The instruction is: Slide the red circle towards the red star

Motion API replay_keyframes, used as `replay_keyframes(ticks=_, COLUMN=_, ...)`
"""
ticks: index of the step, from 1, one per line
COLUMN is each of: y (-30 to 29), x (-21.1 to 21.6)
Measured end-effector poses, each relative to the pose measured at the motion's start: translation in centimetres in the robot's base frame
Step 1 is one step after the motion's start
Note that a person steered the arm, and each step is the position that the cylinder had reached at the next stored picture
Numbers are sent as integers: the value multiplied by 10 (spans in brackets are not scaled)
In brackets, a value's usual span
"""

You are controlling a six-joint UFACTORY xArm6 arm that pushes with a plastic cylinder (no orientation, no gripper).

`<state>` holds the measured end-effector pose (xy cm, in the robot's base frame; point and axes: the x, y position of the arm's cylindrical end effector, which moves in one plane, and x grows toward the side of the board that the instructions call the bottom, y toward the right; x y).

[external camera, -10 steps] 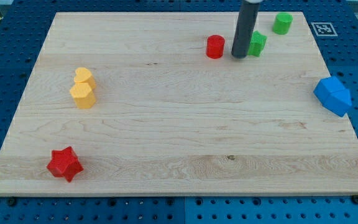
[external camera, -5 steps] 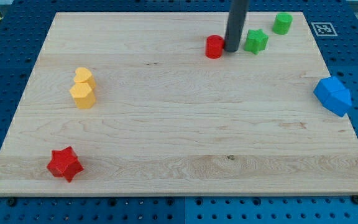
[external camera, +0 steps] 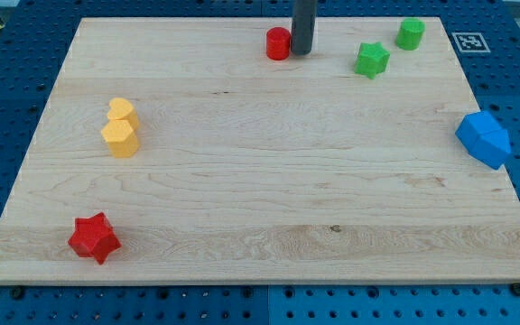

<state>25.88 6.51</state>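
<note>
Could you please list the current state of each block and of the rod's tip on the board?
red circle: upright near the view's top edge, touching my tip.
my tip: down on the board, at the red circle's right side.
red star: flat, bottom left, alone.
yellow blocks: two, touching.
green star: free.
green cylinder: upright.
blue block: at the right edge.

A single camera looks down at a slant from the near edge, taking in the whole wooden board (external camera: 242, 181) from moderate distance.
</note>
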Motion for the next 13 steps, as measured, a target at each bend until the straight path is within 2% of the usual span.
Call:
replay_keyframes(ticks=1, y=22, x=-37)
replay_keyframes(ticks=2, y=3, x=-44)
replay_keyframes(ticks=4, y=-38, x=39)
replay_keyframes(ticks=5, y=-40, x=44)
replay_keyframes(ticks=7, y=-77, x=17)
replay_keyframes(ticks=9, y=-99, x=59)
replay_keyframes(ticks=10, y=-119, x=49)
replay_keyframes(ticks=11, y=-134, x=62)
replay_keyframes(ticks=13, y=-123, x=149)
